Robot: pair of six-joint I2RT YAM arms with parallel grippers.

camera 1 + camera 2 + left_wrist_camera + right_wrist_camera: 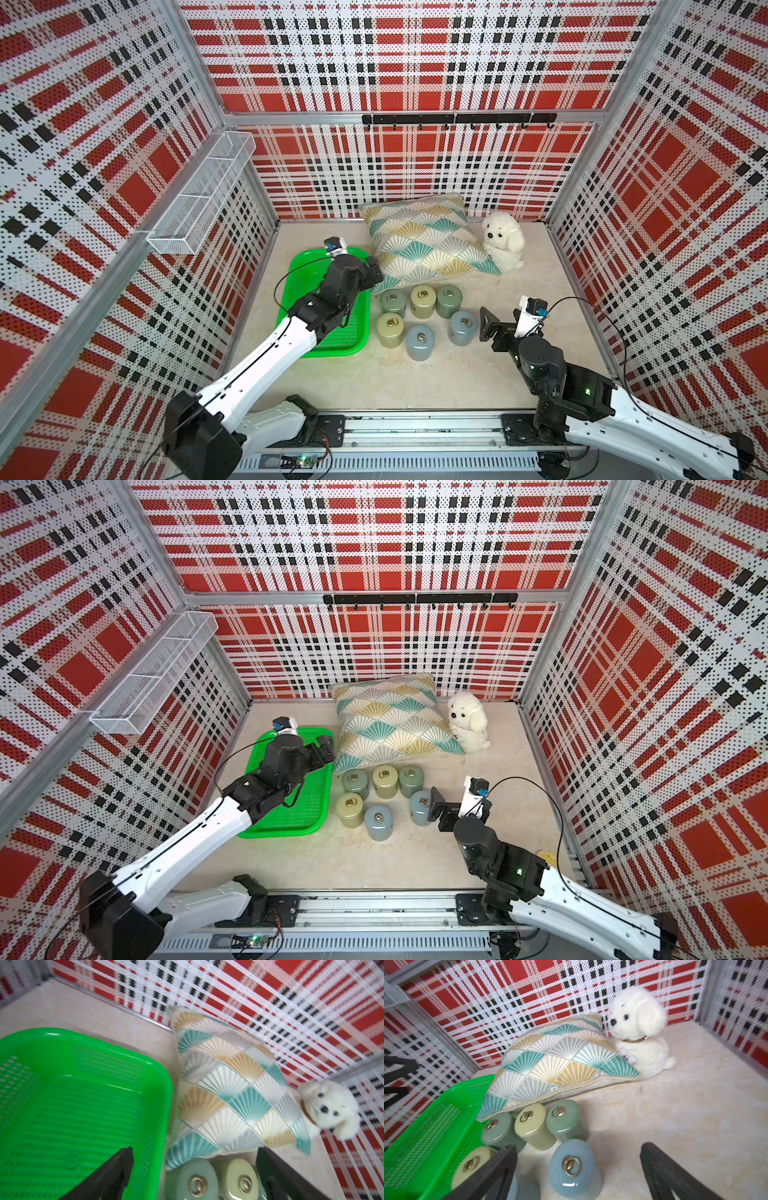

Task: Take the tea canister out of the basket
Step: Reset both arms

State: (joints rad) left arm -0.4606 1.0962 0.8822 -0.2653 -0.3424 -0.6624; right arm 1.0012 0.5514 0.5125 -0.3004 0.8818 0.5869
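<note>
The green basket (pixel 357 332) lies at the left of the table in both top views. My left arm covers part of its perforated bottom, and the bare parts hold no tea canister. Several tea canisters (pixel 423 301) stand on the table just right of the basket, green, yellowish and blue, each with a brass ring on its lid. My left gripper (pixel 374 272) hangs open above the basket's right rim (pixel 164 1093), straddling the rim and two canisters (pixel 193 1180). My right gripper (pixel 487 324) is open beside the blue canister (pixel 572 1167).
A fan-patterned pillow (pixel 419 241) leans over the far canisters, and a white plush dog (pixel 503 241) sits beside it at the back. A white wire rack (pixel 199 195) hangs on the left wall, and a black hook rail (pixel 457 119) on the back wall.
</note>
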